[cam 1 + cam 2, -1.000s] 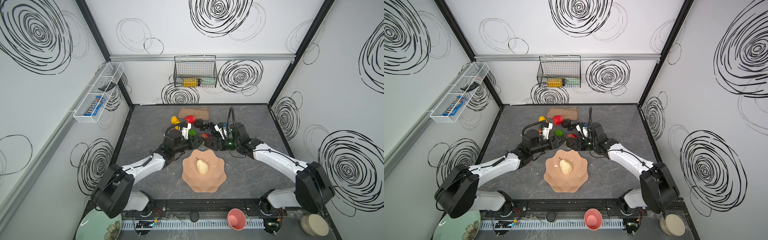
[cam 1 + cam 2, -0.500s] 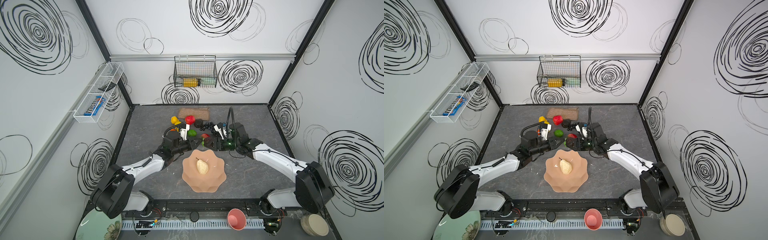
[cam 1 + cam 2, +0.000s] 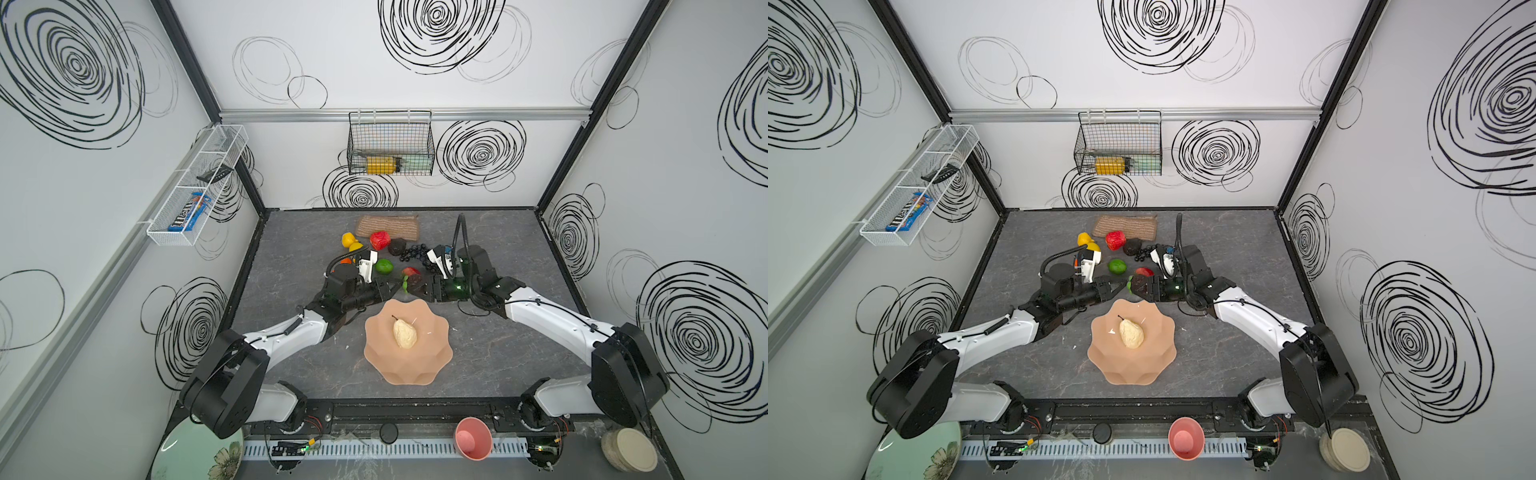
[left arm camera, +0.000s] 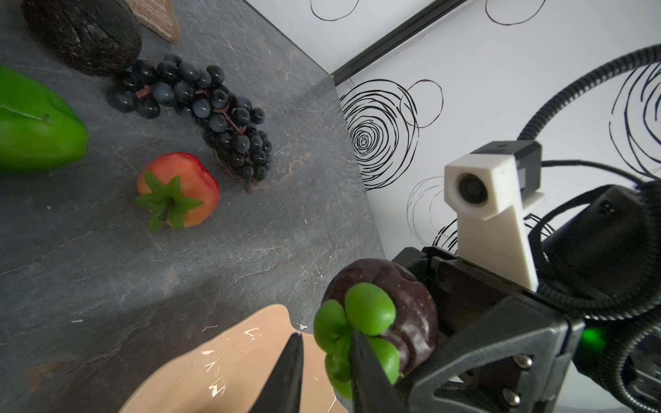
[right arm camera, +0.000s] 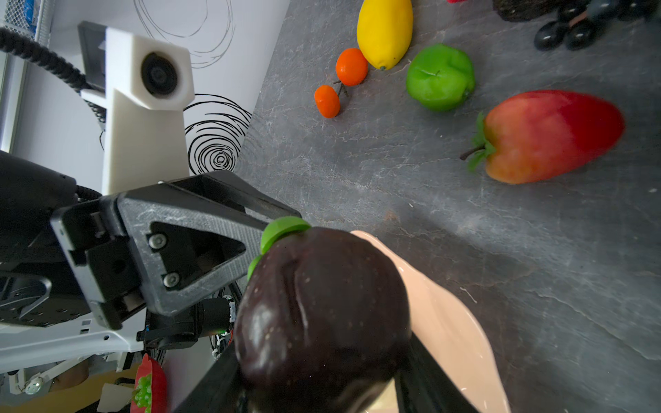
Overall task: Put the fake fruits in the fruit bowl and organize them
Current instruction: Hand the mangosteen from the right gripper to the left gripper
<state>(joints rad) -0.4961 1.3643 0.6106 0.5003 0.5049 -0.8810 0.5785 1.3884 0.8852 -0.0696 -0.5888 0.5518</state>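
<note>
My right gripper (image 5: 322, 386) is shut on a dark purple fruit (image 3: 413, 284) with a green leaf cap, held just past the far rim of the fruit bowl (image 3: 415, 374). My left gripper (image 4: 325, 336) faces it from the other side. Its jaws have drawn in narrow on nothing, just short of the green cap (image 4: 368, 307). A cream pear (image 3: 404, 334) lies in the bowl. On the table behind are a strawberry (image 4: 179, 189), a green lime (image 3: 384, 266), black grapes (image 4: 214, 118), a red apple (image 3: 380, 240), lemons (image 3: 348, 239), two oranges (image 5: 351, 67) and a dark avocado (image 4: 82, 32).
A tan woven mat (image 3: 386, 226) lies at the back of the table. A pink cup (image 3: 473, 438), a green floral plate (image 3: 195, 457) and beige lids (image 3: 629, 449) sit off the front edge. A wire basket (image 3: 390, 145) hangs on the back wall.
My left gripper has stayed beside the dark fruit's green cap and narrowed its jaws. The right gripper has stayed put with the fruit.
</note>
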